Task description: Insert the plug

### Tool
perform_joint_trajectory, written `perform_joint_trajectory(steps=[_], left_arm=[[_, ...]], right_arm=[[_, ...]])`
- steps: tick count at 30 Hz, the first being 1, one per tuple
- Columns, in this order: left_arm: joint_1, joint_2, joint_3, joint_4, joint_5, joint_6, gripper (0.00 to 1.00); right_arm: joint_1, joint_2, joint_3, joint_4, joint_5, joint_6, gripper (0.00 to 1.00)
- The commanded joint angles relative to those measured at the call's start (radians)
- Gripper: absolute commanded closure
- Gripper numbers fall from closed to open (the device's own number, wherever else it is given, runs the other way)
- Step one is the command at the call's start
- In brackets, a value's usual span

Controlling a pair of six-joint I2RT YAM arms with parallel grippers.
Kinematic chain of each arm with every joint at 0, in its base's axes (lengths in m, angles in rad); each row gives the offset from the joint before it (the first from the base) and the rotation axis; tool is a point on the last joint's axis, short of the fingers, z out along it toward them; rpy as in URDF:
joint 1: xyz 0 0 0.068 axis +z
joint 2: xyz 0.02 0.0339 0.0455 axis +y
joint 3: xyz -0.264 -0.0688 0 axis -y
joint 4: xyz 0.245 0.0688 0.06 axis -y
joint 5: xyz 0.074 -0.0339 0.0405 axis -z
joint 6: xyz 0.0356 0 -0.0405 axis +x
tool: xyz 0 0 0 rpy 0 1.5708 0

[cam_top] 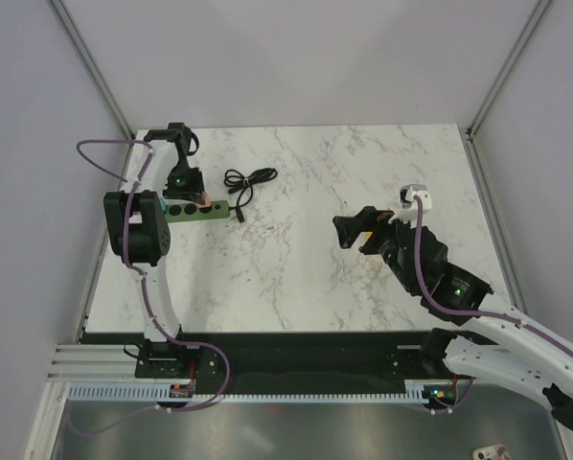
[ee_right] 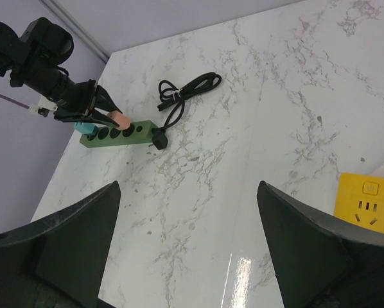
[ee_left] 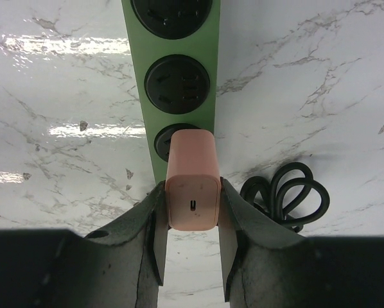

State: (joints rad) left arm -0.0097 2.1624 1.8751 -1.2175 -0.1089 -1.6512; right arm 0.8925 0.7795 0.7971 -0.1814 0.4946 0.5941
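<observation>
The green power strip lies at the table's far left and also shows in the top view. My left gripper is shut on a pink charger block with a small slot in its face. The block stands in the strip's socket nearest the cable end. A small teal plug sits at the strip's other end, partly hidden under the left gripper. It is partly hidden in the top view. My right gripper is open and empty, held above the middle right of the table.
The strip's coiled black cable lies just right of the strip, and also shows in the left wrist view. A yellow socket block sits at the right edge of the right wrist view. Grey walls enclose the marble table.
</observation>
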Motion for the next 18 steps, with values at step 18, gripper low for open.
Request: perform_joint_trajectory(steps=[18], left_arm=[[-0.101,0.197,-0.004,-0.188,-0.186,0.128,0.98]], right_arm=[[-0.003,-0.031,-0.024,-0.004,-0.002,0.024,0.05]])
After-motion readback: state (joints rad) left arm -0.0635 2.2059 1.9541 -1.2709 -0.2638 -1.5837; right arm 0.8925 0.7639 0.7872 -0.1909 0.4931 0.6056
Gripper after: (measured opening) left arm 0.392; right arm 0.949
